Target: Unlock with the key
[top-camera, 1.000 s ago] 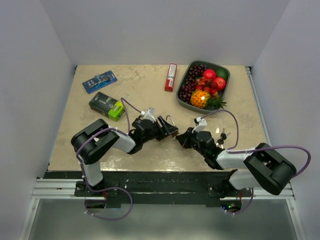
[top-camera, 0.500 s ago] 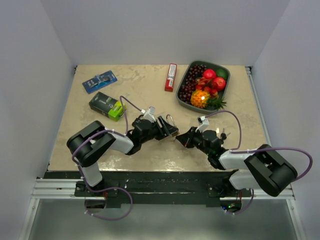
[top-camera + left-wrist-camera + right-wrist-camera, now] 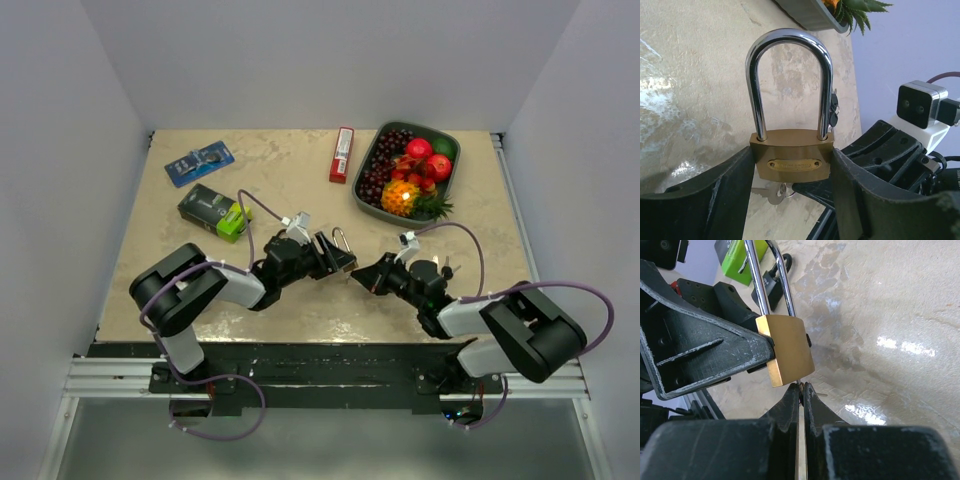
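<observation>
Brass padlock [image 3: 792, 160] is sitting clamped between the fingers of the left pincer [image 3: 336, 256], just toward 6 o'clock of the bench [image 3: 280, 160] centre, with both legs of its steel shackle [image 3: 790, 40] seated in the body and the loop pointing toward 12 o'clock in the overhead view. From the 4 o'clock side the right pincer [image 3: 800, 392] is pinching a thin silver key [image 3: 800, 440] tight between its fingers, the key's blade inserted in the keyway in the underside of the lock body. A tray [image 3: 456, 150] of fruit is lying at 1 o'clock.
</observation>
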Motion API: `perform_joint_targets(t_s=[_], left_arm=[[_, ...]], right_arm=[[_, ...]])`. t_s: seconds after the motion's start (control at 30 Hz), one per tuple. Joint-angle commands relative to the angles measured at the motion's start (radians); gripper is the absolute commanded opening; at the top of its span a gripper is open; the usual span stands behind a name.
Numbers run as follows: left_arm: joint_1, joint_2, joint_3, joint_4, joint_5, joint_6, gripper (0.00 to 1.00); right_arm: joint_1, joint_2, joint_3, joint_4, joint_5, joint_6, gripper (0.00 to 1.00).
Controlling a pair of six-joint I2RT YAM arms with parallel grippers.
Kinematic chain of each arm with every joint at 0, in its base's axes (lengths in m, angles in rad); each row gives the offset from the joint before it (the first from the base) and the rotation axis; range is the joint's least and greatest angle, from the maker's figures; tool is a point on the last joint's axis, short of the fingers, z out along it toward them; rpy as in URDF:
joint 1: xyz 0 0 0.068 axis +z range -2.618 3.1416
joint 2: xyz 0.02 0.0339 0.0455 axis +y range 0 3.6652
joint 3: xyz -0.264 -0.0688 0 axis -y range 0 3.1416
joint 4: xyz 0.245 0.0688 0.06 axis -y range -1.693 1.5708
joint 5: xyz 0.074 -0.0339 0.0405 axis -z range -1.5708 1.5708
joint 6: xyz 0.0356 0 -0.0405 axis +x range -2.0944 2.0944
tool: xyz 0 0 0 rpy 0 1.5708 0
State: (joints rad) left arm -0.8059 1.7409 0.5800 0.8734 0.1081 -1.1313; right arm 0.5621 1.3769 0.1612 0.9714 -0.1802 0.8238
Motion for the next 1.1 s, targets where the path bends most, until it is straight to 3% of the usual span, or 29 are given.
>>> perform_joint_targets(t_s=[0.0,0.43,1.07], left_arm=[[-0.065,-0.064,-0.025,0.059,0.243,0.038,0.0],[-0.067,-0.098,-0.042,0.099,0.275,0.064,0.0],[-0.068,-0.185,-0.065,0.124,0.387,0.146,0.0]], right_arm=[[-0.05,0.036,0.026,0.24,0.143,0.049,0.0],[-0.067,0.045,0.018,0.277,0.097,0.055,0.0],[-0.102,-0.078,0.044,0.23,-0.048,0.06,0.0]])
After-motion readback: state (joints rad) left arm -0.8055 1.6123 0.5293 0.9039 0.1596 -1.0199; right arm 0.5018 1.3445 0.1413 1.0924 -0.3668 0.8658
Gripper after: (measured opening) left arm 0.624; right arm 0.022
